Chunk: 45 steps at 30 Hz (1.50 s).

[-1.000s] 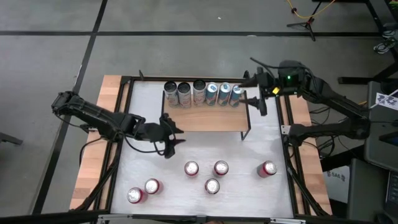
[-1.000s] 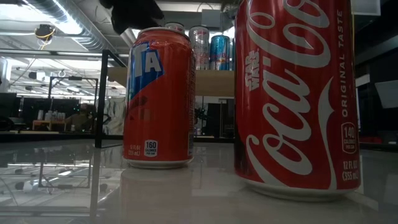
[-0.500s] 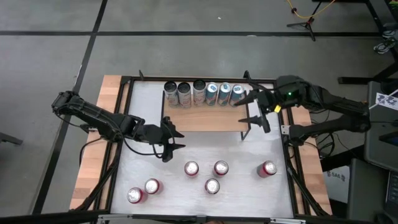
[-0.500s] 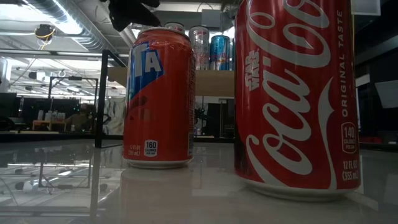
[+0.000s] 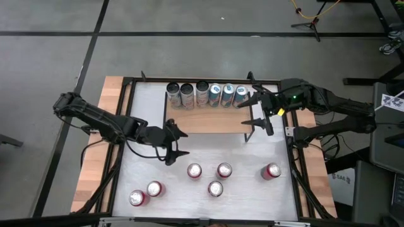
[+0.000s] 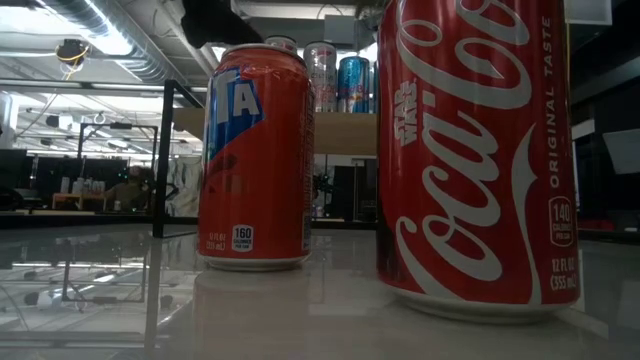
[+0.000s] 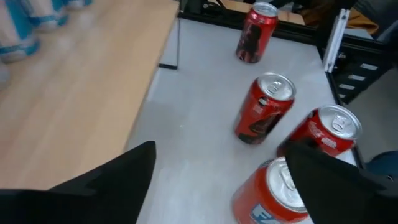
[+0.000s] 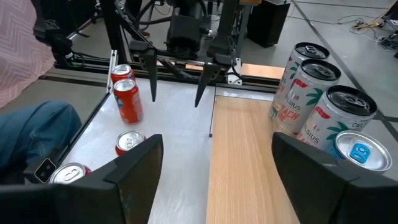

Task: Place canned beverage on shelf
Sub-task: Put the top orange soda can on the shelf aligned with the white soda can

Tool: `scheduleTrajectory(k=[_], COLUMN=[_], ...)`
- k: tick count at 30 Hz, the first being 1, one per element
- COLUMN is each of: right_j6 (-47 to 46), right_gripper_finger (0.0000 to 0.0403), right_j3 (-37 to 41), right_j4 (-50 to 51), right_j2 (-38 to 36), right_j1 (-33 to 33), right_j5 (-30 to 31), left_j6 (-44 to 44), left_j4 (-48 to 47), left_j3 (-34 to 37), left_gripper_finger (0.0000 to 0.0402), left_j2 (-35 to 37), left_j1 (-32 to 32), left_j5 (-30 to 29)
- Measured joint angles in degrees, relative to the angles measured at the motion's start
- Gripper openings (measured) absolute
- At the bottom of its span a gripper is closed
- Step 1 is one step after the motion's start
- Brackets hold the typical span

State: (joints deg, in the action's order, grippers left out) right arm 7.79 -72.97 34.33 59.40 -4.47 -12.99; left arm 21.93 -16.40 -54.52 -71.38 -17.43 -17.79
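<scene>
The shelf [image 5: 208, 122], a light wood plank on a thin black frame, stands at the table's far middle. Several cans [image 5: 205, 94] stand in a row along its far edge. Several red cans stand on the white table in front of it, among them one [image 5: 194, 170] nearest my left gripper. My left gripper [image 5: 183, 144] is open and empty, off the shelf's near left corner; its wrist view shows red cans [image 7: 266, 109] ahead of it. My right gripper [image 5: 259, 112] is open and empty at the shelf's right end, facing along the plank [image 8: 242, 155].
More red cans stand at the near left [image 5: 145, 193] and near right [image 5: 271, 171]. In the low view a Fanta can [image 6: 255, 155] and a Coca-Cola can [image 6: 470, 150] fill the foreground. A person's jeans leg [image 8: 31, 134] shows beyond the table's near edge.
My right gripper has moved toward the table's near edge, from beside the shelved cans to the shelf's right end, still open. My left gripper has crept a little toward the table's near edge, still open.
</scene>
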Motion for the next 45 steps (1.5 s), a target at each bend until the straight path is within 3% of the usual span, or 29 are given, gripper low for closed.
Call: scheduleTrajectory(k=[8, 14, 19, 29, 45], right_j6=[-0.02, -0.02, -0.02, -0.02, -0.02], right_gripper_finger=[0.0292, 0.0292, 0.0292, 0.0292, 0.0292], right_j3=[0.02, 0.02, 0.02, 0.02, 0.02], right_j4=[0.09, 0.10, 0.09, 0.11, 0.11], right_j2=[0.13, 0.17, 0.17, 0.17, 0.17], right_j1=[0.00, 0.00, 0.00, 0.00, 0.00], right_j5=[-0.02, -0.02, -0.02, -0.04, -0.04], left_j6=[-0.36, -8.85, -19.99, -29.28, -28.18], left_j4=[14.00, 21.13, 21.64, 20.62, 14.25], left_j3=[0.00, 0.00, 0.00, 0.00, 0.01], left_gripper_finger=[0.0370, 0.0369, 0.0368, 0.0368, 0.0368], left_j2=[-6.26, -11.84, -13.96, -14.44, -15.86], left_j1=[-1.69, -3.99, -6.25, -8.66, -8.44], left_j5=[3.97, 3.99, 3.99, 4.00, 3.81])
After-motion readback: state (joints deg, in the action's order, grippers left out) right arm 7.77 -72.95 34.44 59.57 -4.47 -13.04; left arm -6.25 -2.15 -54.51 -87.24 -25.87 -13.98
